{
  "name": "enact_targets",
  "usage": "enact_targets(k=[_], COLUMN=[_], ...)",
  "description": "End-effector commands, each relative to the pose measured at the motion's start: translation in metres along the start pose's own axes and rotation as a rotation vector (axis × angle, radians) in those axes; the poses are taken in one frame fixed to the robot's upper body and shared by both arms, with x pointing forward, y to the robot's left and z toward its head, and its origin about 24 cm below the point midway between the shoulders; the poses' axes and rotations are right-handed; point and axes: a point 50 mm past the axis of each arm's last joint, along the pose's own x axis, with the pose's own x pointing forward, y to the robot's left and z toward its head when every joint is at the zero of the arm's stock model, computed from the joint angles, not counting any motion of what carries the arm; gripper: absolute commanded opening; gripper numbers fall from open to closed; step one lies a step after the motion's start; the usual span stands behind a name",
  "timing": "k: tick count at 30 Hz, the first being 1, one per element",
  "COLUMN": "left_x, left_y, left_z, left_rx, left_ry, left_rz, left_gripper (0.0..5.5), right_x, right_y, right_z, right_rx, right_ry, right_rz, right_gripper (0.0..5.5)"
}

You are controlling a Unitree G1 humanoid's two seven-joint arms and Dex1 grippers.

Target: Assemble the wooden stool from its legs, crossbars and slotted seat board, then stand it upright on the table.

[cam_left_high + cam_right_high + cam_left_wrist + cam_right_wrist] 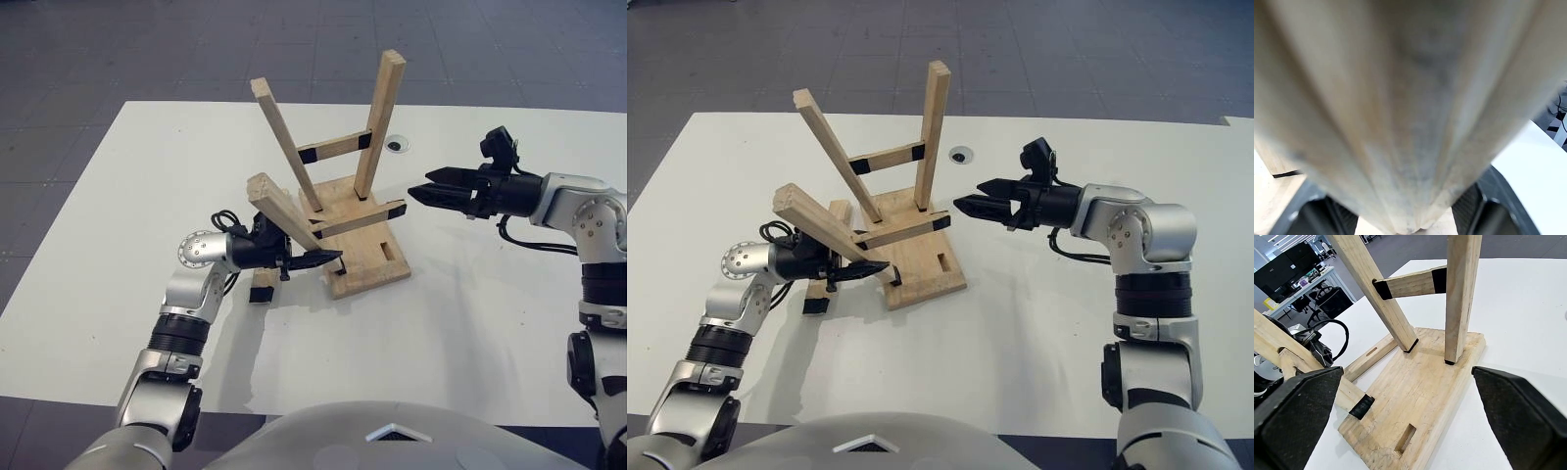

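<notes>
- My left gripper (331,259), lower left of centre, pinches the tilted leg (282,208) by the left edge of the board (370,257).
- My right gripper (421,186), right of centre, hangs with fingers spread wide, near the board and touching nothing.
- The board lies flat on the table (490,323) at centre frame. Two legs (378,122) stand up from it, joined by a crossbar (338,147).
</notes>
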Motion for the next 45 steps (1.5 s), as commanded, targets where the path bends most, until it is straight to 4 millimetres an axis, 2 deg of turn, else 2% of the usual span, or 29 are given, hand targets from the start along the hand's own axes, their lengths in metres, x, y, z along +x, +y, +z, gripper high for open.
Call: enact_targets(k=[1,6,10,15,17,19,22,29,31,35,37,41,45], left_x=[-0.01,-0.018,-0.021,-0.02,-0.022,-0.023,-0.023,-0.019,-0.017,-0.02,-0.024,-0.032,-0.042], left_y=[-0.008,-0.006,-0.008,-0.004,0.001,0.015,0.032,0.027,0.026,0.008,-0.001,-0.018,-0.034], left_z=[-0.029,-0.045,-0.049,-0.04,-0.035,-0.027,-0.019,-0.027,-0.028,-0.04,-0.049,-0.068,-0.086], left_rx=[-0.047,-0.064,-0.084,-0.174,-0.246,-0.286,-0.194,-0.08,-0.063,-0.051,-0.059,-0.092,-0.136], left_ry=[0.123,0.177,0.219,0.215,0.237,0.253,0.289,0.304,0.281,0.307,0.339,0.391,0.442], left_rz=[0.023,0.069,0.027,-0.019,-0.034,0.006,0.064,0.094,0.102,0.032,-0.004,-0.055,-0.092], left_gripper=[2.12,2.12,2.12,2.12,2.12,2.12,2.12,2.12,2.12,2.12,2.12,2.12,2.12], right_x=[-0.001,0.0,0.001,0.001,0.001,0.001,0.001,-0.002,-0.003,-0.002,0.001,0.002,0.006], right_y=[0.003,0.004,0.005,0.006,0.007,0.009,0.01,0.008,0.008,0.028,0.039,0.048,0.056], right_z=[0.004,0.004,0.002,-0.002,-0.005,-0.008,-0.012,-0.005,0.006,0.067,0.084,0.106,0.112], right_rx=[-0.008,-0.014,-0.01,-0.002,-0.005,-0.002,0.01,0.042,0.058,0.025,0.007,-0.008,-0.001], right_ry=[-0.001,-0.011,-0.022,-0.04,-0.045,-0.053,-0.067,-0.112,-0.188,-0.445,-0.498,-0.586,-0.605], right_rz=[0.003,-0.007,-0.015,-0.033,-0.041,-0.048,-0.057,-0.066,-0.071,-0.058,-0.05,-0.083,-0.075], right_gripper=[4.85,4.85,4.85,4.85,4.85,4.85,4.85,4.85,4.85,4.85,4.85,4.85,4.85])
